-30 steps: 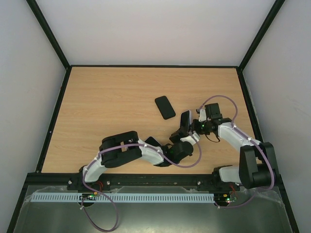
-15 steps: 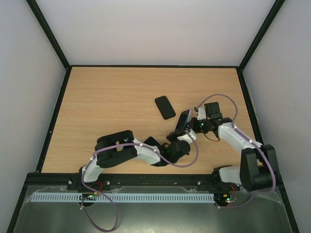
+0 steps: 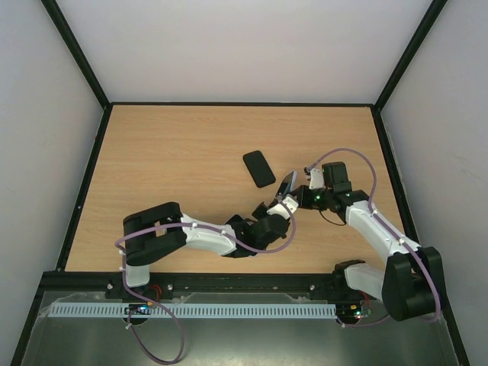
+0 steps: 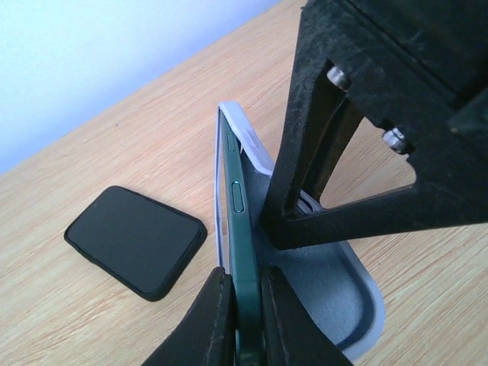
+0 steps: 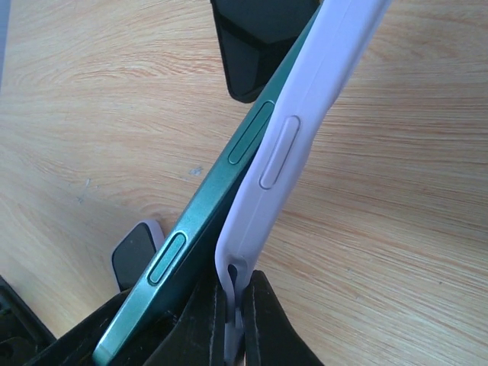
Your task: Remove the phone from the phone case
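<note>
Pinching green phone (image 4: 237,221) edge, left gripper (image 4: 242,305) opposes right gripper (image 5: 232,316) clamped on lilac case (image 5: 301,130).

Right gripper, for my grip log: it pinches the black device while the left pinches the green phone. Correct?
No: the right gripper pinches the pale phone case, per the right wrist view; the left gripper does pinch the green phone.

The table (image 3: 168,168) is pale wood-grain board, smooth with a low sheen. The phone (image 5: 207,197) has a green edge that looks like satin metal. The phone case (image 5: 305,99) is pale lilac plastic, smooth and matt. At ten o'clock of it, the black phone (image 4: 137,240) has a smooth dark face and a matt rim. The left gripper (image 4: 244,278) and right gripper (image 5: 235,286) are matt black plastic, faintly grainy.
</note>
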You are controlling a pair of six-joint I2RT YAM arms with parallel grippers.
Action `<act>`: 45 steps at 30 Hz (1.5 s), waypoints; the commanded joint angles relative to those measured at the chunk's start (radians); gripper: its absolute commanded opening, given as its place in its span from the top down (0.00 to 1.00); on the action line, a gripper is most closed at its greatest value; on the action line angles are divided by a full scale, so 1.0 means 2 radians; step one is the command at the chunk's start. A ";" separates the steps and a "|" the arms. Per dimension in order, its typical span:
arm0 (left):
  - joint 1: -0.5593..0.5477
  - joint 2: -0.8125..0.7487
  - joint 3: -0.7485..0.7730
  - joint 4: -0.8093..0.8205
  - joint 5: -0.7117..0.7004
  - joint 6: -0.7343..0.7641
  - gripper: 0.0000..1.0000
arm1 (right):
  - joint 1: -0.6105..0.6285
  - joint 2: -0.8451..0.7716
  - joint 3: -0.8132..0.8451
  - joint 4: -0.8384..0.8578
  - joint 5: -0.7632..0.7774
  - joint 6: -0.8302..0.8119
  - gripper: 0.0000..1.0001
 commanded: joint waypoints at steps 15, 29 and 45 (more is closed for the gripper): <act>0.017 -0.113 -0.021 0.028 -0.046 -0.066 0.97 | -0.013 -0.029 0.007 -0.030 0.103 -0.029 0.98; 0.040 -0.102 -0.002 0.078 -0.036 -0.088 0.97 | 0.090 0.021 0.181 -0.130 0.233 -0.109 0.98; 0.061 -0.175 -0.077 0.113 -0.020 -0.095 0.97 | 0.091 0.035 0.194 -0.188 0.315 -0.242 0.98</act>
